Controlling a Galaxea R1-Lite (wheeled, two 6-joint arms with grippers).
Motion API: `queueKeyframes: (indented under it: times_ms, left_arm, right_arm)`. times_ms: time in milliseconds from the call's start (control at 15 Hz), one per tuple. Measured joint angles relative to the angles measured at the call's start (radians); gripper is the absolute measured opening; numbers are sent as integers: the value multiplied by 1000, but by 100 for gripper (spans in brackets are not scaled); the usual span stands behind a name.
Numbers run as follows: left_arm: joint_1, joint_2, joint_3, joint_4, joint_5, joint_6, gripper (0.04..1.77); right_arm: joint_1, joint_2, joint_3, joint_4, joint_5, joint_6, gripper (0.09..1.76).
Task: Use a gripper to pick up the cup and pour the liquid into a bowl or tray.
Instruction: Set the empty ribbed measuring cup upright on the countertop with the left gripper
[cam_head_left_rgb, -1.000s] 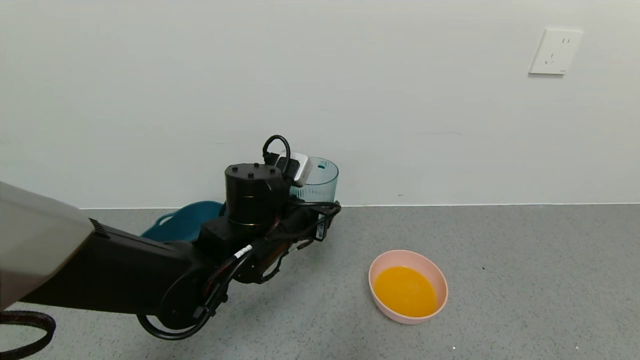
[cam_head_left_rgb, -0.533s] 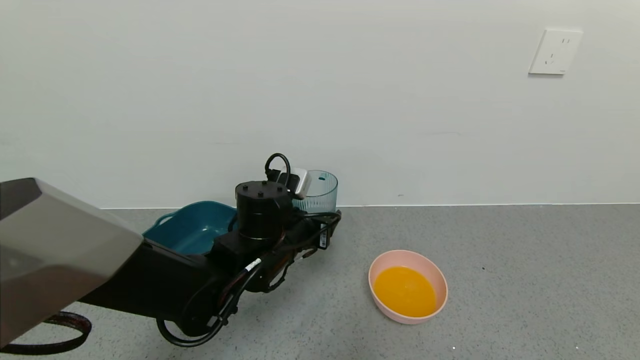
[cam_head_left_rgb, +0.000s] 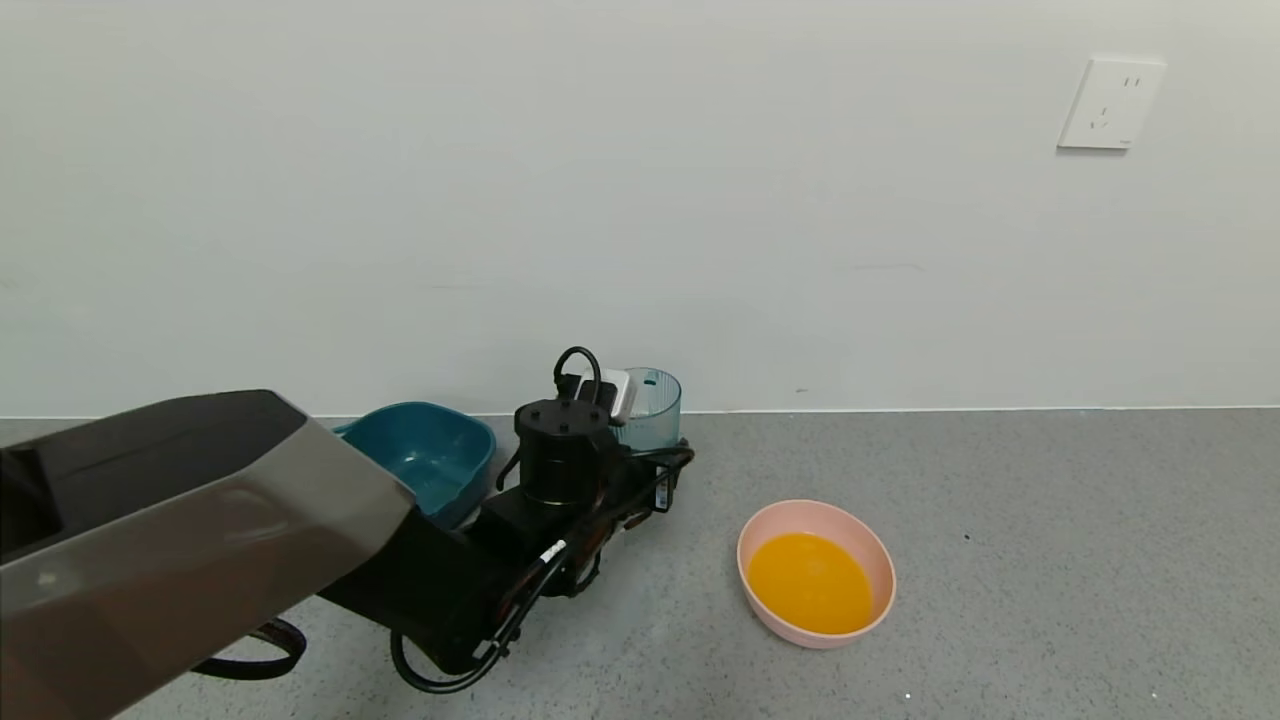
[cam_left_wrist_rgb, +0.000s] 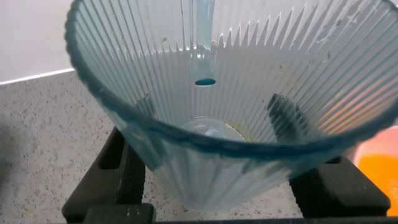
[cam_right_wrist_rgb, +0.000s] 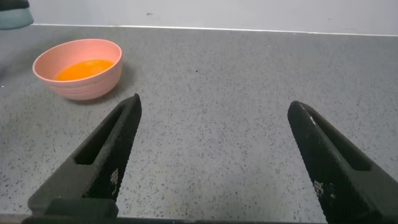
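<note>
**Emptied cup held by left gripper, juice in pink bowl**

Grey speckled countertop (cam_head_left_rgb: 1050, 560) against a plain white wall (cam_head_left_rgb: 640, 200), wall socket (cam_head_left_rgb: 1110, 103) in the upper right of the head view. Nearest, lower left of frame: grey-and-black left arm, reaching toward the centre. Lower right of centre: pale pink bowl (cam_head_left_rgb: 815, 573) with orange liquid (cam_head_left_rgb: 810, 582) pooled inside, standing apart from everything else. Left gripper (cam_left_wrist_rgb: 227, 180) sits mid-frame, fingers (cam_left_wrist_rgb: 115, 171) pinching the ribbed blue-green cup (cam_head_left_rgb: 652, 408) from both sides; cup upright, looks empty apart from a trace at the bottom, close to the wall line. Dark teal tub (cam_head_left_rgb: 425, 455) just left of the gripper, near the wall. Right gripper (cam_right_wrist_rgb: 214, 162) spread wide with nothing between its fingers, over bare counter, the bowl well beyond it in the right wrist view's upper left.
</note>
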Motion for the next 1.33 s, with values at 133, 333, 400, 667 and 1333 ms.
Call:
queueKeyframes:
  times_ms: [133, 333, 400, 667, 1333]
  left_arm:
    - [10, 50, -9, -32, 16, 0, 129]
    - [25, 110, -34, -57, 46, -1, 129]
    - [26, 127, -44, -61, 51, -1, 129]
    - [33, 194, -80, -102, 96, -2, 129]
    - [34, 276, -100, -149, 133, -54, 129]
  right_arm:
    - [0, 0, 0, 0, 0, -1, 171]
    - [0, 0, 0, 0, 0, 0, 171]
    - [0, 0, 0, 0, 0, 0, 171]
    - [0, 0, 0, 0, 0, 0, 171]
    - [0, 0, 0, 0, 0, 0, 171]
